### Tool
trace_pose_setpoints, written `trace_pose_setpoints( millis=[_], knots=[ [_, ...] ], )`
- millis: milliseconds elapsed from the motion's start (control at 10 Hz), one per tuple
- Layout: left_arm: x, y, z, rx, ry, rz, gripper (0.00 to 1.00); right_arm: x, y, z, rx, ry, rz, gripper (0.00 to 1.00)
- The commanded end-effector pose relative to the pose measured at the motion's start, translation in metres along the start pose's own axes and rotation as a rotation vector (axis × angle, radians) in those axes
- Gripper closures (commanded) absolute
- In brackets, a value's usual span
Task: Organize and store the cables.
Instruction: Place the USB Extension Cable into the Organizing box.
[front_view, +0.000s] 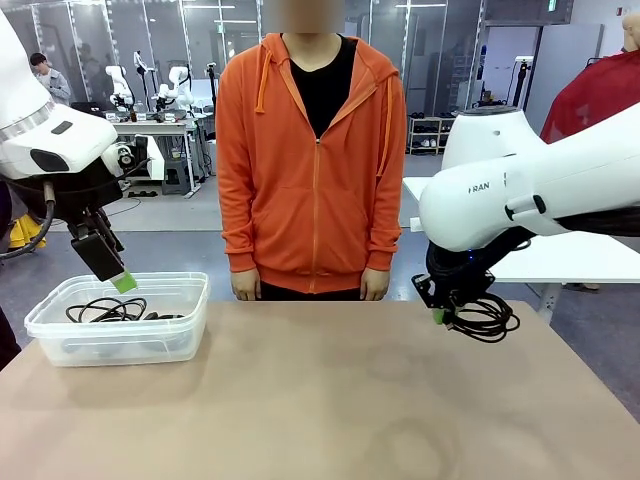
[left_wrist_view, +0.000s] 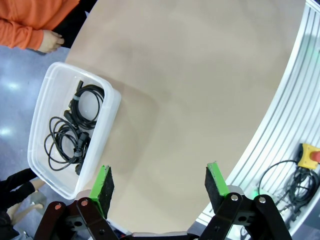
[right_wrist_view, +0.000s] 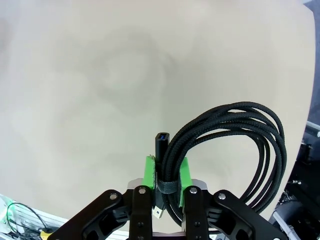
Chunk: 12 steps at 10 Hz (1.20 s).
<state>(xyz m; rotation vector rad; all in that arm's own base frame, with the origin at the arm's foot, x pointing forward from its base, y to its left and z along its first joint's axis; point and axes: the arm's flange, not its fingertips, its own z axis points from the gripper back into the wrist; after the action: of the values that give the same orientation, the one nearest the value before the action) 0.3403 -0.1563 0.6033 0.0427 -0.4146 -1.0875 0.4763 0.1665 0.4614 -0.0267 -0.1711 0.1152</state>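
My right fingers (right_wrist_view: 166, 175) are pinched on a braided black cable coil (right_wrist_view: 235, 150), gripping it at the band that ties the loops together, with a dark plug (right_wrist_view: 161, 145) standing up just beside the green pads. In the front view that coil (front_view: 487, 318) hangs from my right fingers (front_view: 440, 315) just above the right side of the tan tabletop (front_view: 330, 400); whether its lowest loop touches the surface I cannot tell. My left fingers (left_wrist_view: 159, 182) are spread wide with nothing between them, green pads (left_wrist_view: 103, 182) well apart, hovering over the tabletop's left edge beside the clear plastic bin (left_wrist_view: 107, 120). From the front, my left fingers (front_view: 112, 268) hang just above that bin (front_view: 120, 345), which sits on the left end of the tabletop. Inside it lie two other black cable coils (left_wrist_view: 75, 127), touching each other, their plugs between them. A person in an orange hoodie (front_view: 312, 160) stands at the far side, arms hanging down.
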Motion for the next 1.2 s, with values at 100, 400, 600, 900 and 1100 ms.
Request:
trace_pose_setpoints(
  millis=[100,400,600,900,1100],
  knots=[
    [0.001,0.002,0.003,0.007,0.015,-0.001,0.07,0.019,0.064,-0.012,0.048,-0.011,0.01,0.89],
    [0.001,0.002,0.003,0.007,0.015,-0.001,0.07,0.026,0.119,-0.037,0.081,0.011,0.065,0.89],
    [0.001,0.002,0.003,0.007,0.015,-0.001,0.07,0.027,0.152,-0.058,0.085,0.032,0.155,0.89],
    [0.001,0.002,0.003,0.007,0.015,-0.001,0.07,0.03,0.187,-0.085,0.126,0.056,0.2,0.89],
    [0.001,0.002,0.003,0.007,0.015,-0.001,0.07,0.033,0.208,-0.108,0.111,0.053,0.217,0.89]
  ],
)
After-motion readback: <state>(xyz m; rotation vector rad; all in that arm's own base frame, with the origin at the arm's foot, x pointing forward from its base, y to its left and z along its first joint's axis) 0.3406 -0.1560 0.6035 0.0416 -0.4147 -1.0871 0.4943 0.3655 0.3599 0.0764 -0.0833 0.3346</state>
